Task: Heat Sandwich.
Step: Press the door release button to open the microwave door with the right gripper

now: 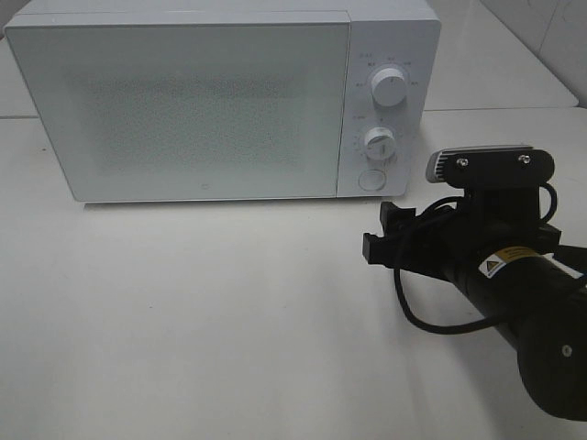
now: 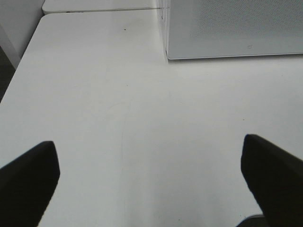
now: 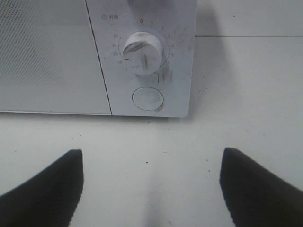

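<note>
On the white table (image 1: 183, 312) we see a white microwave (image 1: 220, 101) with its door (image 1: 183, 105) shut. The door's speckled, frosted panel lets us make out nothing behind it. Beside the door, on the control panel, sit an upper knob (image 1: 391, 89), a lower knob (image 1: 378, 144) and a round button (image 1: 371, 180) beneath them.

We cannot tell where the sandwich is or how it looks, since none of our views shows it.

Our right gripper (image 3: 151, 187) hovers over the table in front of the control panel. It faces the lower knob and the button and is clear of the microwave. Its two dark fingers (image 3: 42, 189) stand wide apart with only bare tabletop between them.

Our left gripper (image 2: 151, 182) shows only in its own wrist view. Its fingers (image 2: 28, 179) are likewise spread wide around nothing, above bare table near the microwave's door-side front corner.
</note>
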Controlling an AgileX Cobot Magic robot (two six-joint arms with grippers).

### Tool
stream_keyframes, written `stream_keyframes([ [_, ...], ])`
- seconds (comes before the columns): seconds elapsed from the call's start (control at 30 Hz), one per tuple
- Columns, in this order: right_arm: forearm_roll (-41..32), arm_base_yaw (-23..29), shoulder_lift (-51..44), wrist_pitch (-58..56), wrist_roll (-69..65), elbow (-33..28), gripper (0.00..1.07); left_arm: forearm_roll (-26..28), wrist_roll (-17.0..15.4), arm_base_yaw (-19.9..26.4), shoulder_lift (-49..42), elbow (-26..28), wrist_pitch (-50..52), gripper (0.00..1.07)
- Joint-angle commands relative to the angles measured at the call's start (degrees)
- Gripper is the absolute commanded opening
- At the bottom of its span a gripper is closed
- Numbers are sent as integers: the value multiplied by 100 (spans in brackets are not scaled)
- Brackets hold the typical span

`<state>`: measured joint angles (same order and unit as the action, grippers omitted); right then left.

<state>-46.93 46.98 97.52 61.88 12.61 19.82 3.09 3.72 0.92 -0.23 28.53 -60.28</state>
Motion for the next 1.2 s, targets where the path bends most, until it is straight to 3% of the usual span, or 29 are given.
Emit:
stream_keyframes([
  [0.03, -46, 74, 11, 97, 109, 52, 76, 40, -23, -6, -160, -17, 74, 101],
  [0.33, -57, 109, 11, 86, -126, 52, 76, 40, -23, -6, -160, -17, 74, 101],
  [0.57, -29, 109, 11, 92, -1180, 52, 76, 40, -23, -6, -160, -17, 74, 101],
  [0.77, -11, 109, 11, 92, -2928, 52, 76, 40, -23, -6, -160, -17, 74, 101],
  [0.97, -11, 109, 11, 86, -5523, 52, 75, 40, -23, -6, -160, -17, 74, 101],
  [1.2, -11, 109, 11, 86, -7145, 52, 69, 40, -23, -6, -160, -17, 74, 101],
])
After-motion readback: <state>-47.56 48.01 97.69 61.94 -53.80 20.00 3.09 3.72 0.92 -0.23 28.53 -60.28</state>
